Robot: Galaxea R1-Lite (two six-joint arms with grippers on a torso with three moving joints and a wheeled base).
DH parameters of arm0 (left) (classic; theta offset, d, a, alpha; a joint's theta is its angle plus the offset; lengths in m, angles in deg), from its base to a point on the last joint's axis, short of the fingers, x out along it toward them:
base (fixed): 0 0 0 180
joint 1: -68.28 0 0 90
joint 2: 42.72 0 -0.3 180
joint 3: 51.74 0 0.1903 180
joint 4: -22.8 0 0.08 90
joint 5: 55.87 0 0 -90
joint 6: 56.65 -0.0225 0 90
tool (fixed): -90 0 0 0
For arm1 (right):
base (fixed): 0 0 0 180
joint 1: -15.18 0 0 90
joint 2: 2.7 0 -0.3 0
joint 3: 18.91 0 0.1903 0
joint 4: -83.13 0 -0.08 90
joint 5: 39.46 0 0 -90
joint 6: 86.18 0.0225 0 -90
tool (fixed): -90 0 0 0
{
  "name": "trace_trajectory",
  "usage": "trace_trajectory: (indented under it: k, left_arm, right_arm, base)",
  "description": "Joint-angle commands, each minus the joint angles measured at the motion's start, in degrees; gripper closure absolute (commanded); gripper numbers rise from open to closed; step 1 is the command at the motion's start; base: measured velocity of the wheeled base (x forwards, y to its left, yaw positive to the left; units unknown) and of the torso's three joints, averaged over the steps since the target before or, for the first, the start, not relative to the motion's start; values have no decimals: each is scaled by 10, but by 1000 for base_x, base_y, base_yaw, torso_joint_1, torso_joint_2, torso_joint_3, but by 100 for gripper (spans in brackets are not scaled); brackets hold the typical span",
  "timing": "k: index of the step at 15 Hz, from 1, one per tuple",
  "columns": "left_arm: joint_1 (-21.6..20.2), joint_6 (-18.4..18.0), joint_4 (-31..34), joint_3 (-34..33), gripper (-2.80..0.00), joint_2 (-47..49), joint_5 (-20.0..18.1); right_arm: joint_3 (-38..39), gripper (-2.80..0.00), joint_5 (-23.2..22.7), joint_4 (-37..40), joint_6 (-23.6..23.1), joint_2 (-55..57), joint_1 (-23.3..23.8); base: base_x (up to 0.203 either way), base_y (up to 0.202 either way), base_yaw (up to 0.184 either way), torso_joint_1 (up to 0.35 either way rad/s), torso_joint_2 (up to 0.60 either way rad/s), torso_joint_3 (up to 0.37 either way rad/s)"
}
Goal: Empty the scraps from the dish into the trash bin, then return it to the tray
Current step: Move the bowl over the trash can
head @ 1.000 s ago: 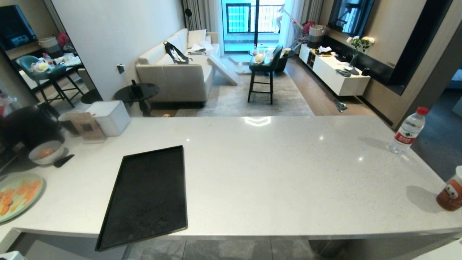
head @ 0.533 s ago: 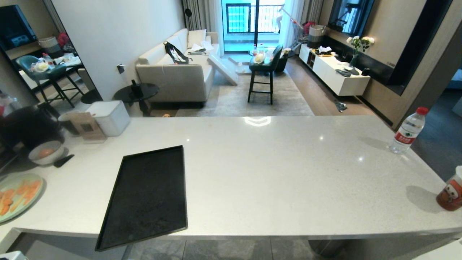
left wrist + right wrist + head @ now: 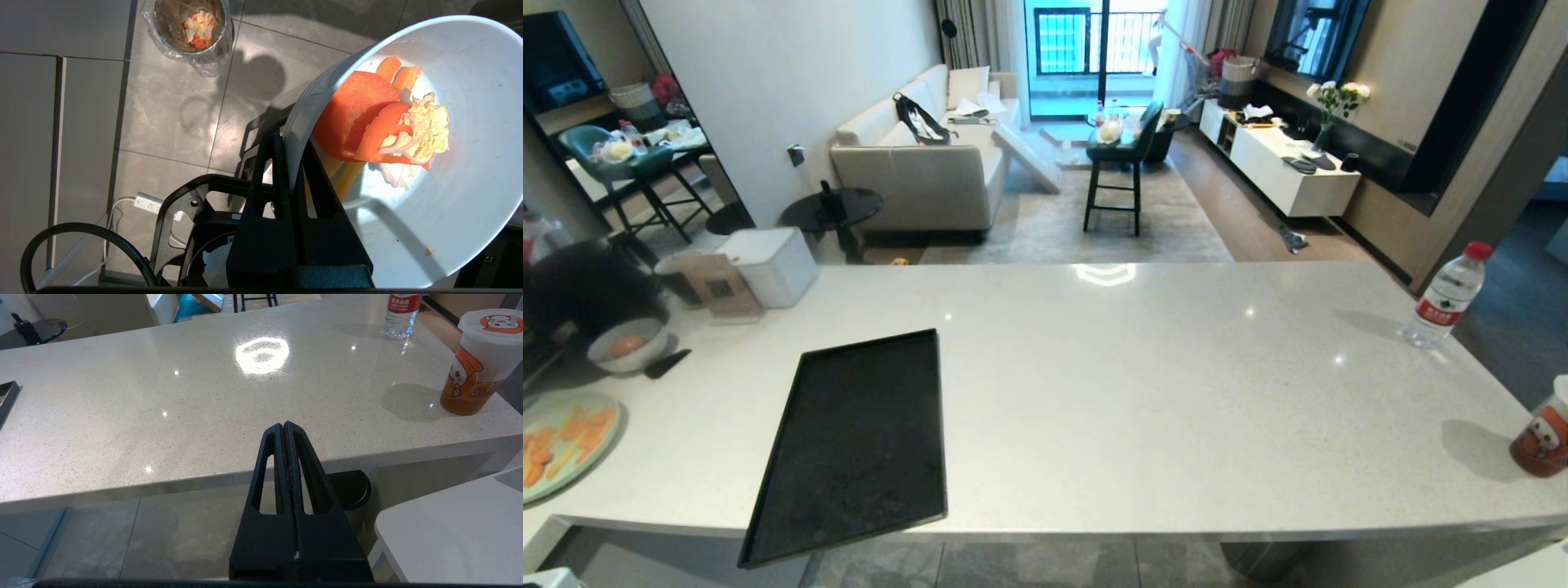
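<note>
In the left wrist view my left gripper (image 3: 288, 143) is shut on the rim of the dish (image 3: 449, 196), a white bowl held tilted above the grey floor tiles. The scraps (image 3: 380, 118), orange carrot slices and pale vegetable bits, lie inside it. The trash bin (image 3: 212, 57), shiny metal with a clear bag, stands on the floor farther off and holds some similar bits. The black tray (image 3: 858, 441) lies bare on the counter in the head view, where neither arm shows. My right gripper (image 3: 283, 425) is shut and holds nothing, just before the counter's front edge.
On the counter's left are a green plate of carrot pieces (image 3: 564, 441), a greyish bowl with an orange ball (image 3: 627, 345) and a white box (image 3: 768, 265). A water bottle (image 3: 1445, 296) and a printed cup (image 3: 1543, 433) stand at the right. A power strip (image 3: 155, 201) lies on the floor.
</note>
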Motion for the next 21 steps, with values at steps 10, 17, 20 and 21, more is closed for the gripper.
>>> trace_trajectory:
  k: [10,17,20,21]
  left_arm:
    - [4,20,1,-1,0,3,1]
    - [6,20,1,-2,0,7,0]
    - [7,20,1,-2,0,7,0]
    - [7,21,1,-2,0,8,0]
  right_arm:
    - [0,0,1,0,0,1,0]
    - [0,0,0,0,0,1,0]
    - [0,0,0,0,0,1,0]
    - [0,0,1,0,1,1,0]
  base:
    - [0,0,0,0,0,0]
    - [0,0,0,-51,129,68]
    - [0,0,0,-89,210,117]
    - [0,0,0,-104,238,137]
